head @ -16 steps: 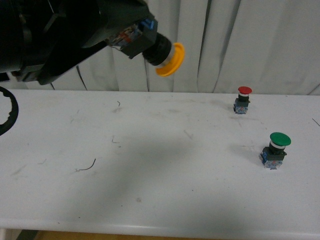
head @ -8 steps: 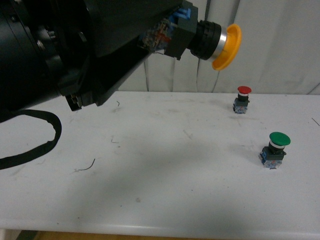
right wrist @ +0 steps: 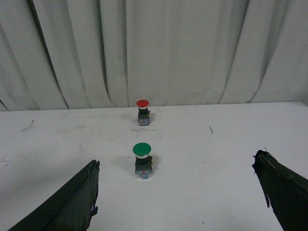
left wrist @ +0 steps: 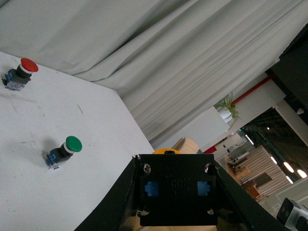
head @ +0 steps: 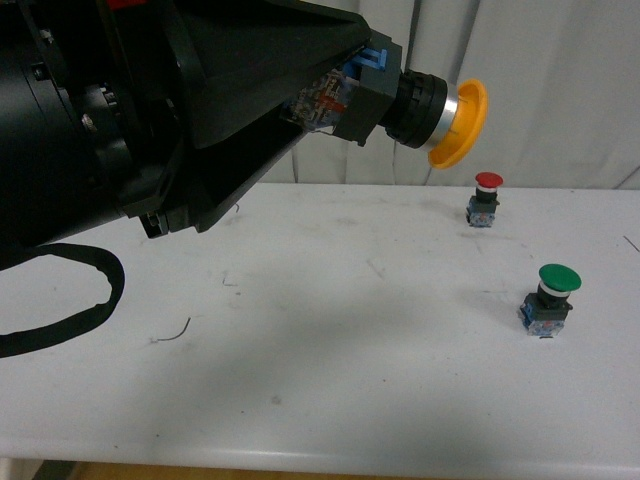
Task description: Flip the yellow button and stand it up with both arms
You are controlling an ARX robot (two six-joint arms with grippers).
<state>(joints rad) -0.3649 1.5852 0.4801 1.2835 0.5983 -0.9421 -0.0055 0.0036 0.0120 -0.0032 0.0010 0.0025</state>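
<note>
No readable text, label or number in any view. The yellow button [left wrist: 175, 192] has faint marks on the dark base face between its two blue inserts, seen in the left wrist view, but they're too small and blurred to make out.

Broad open stretch of white counter [head: 330, 340] at middle and left. On the right, two upright obstacles well apart: red-capped switch [head: 487, 198] near the curtain [head: 560, 80], green-capped switch [head: 550, 297] nearer the front. Overhead, bulky left arm [head: 100, 130] with yellow button [head: 445, 110] aloft, crowding the upper left.
</note>
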